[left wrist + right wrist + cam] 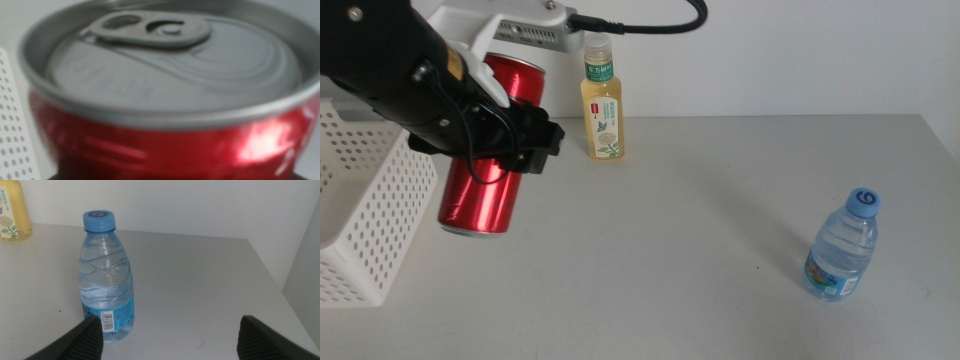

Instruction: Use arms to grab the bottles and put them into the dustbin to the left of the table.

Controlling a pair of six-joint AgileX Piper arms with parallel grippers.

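The red can hung tilted in the air, pinched across its middle by the left end effector, just beside the near wall of the white basket at the left edge of the surface. The left wrist view was filled by the can's silver top and pull tab. The tea bottle stood upright at the back. The water bottle stood upright near the right side, just ahead of the right end effector, whose jaws were spread apart and gripped nothing.
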